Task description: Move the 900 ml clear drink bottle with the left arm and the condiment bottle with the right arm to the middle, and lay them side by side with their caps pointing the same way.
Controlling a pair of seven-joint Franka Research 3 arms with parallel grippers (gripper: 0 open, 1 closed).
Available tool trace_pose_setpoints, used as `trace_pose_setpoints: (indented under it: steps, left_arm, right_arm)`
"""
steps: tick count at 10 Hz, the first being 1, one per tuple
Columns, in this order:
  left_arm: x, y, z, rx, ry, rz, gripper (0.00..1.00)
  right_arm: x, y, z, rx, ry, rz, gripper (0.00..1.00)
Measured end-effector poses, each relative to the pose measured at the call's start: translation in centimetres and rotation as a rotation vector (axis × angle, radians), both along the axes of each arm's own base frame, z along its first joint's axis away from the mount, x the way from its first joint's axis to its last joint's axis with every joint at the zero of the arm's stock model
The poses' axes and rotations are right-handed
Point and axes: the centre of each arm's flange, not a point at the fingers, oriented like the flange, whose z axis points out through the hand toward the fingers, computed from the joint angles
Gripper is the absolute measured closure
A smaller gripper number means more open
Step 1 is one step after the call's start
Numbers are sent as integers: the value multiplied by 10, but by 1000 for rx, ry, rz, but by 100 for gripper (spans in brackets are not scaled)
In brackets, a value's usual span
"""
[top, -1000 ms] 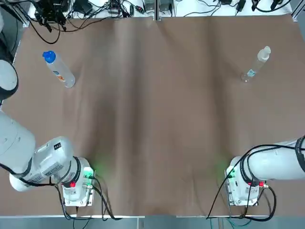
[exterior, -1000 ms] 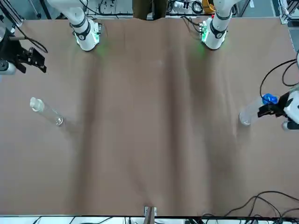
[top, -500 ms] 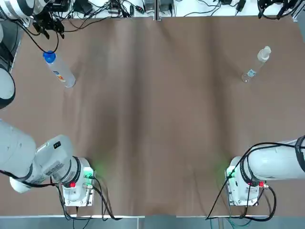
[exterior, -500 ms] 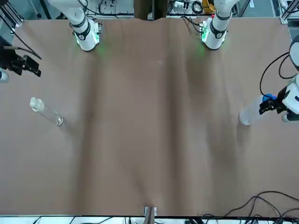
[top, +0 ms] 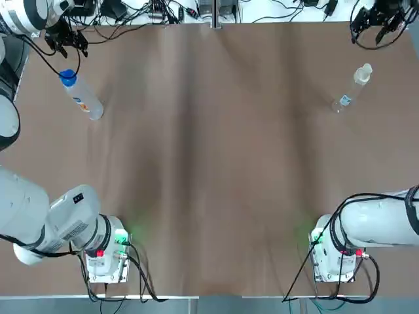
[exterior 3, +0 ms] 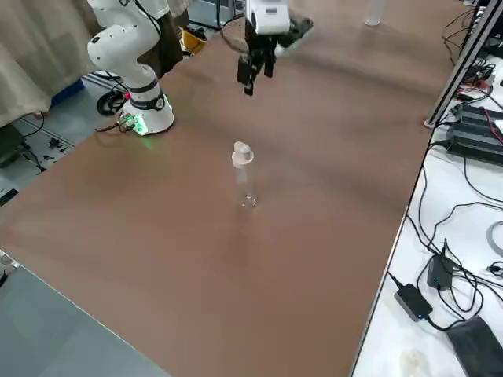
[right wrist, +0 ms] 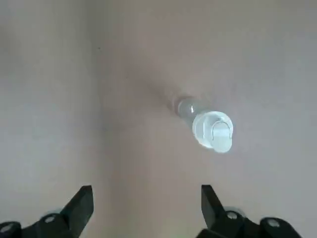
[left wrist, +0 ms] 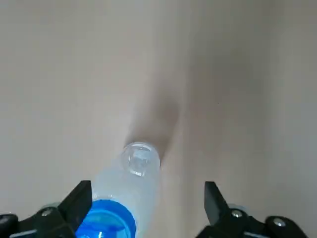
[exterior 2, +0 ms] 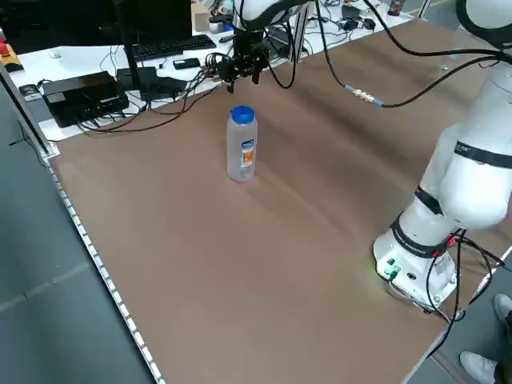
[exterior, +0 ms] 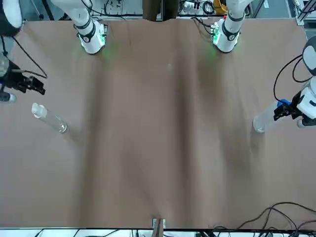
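Upper left of the top view: drink bottle (top: pixel 81 97) stands upright, blue cap (top: pixel 67 78) up. The left gripper (top: pixel 65 43) hovers just above it, offset a bit toward the frame's top edge, fingers (left wrist: pixel 79 201) spread wide, holding nothing. In the left wrist view the cap sits close to one finger, not centred betw. the two, so I judge a small sideways shift is needed before descent. Upper right of the top view: condiment bottle (top: pixel 351 87), also upright. The right gripper (top: pixel 374 21), spread and empty, is near it, up and to the right in the frame. Each arm is nearest its own bottle. Both long axes are vertical, and laying flat is not yet begun.
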Motion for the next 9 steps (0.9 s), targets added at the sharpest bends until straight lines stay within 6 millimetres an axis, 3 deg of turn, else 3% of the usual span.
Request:
trace_pose_setpoints:
  steps: [3,4,9]
  left_arm:
    - [-10,25,-10,-4,21,46,0]
    - [-13,30,-13,-5,27,55,0]
    - [-26,39,-29,-10,62,76,0]
  right_arm:
    - [-20,-77,-55,7,-17,58,4]
    - [-25,-89,-63,6,-25,67,4]
    - [-20,-91,-77,-3,-56,77,11]
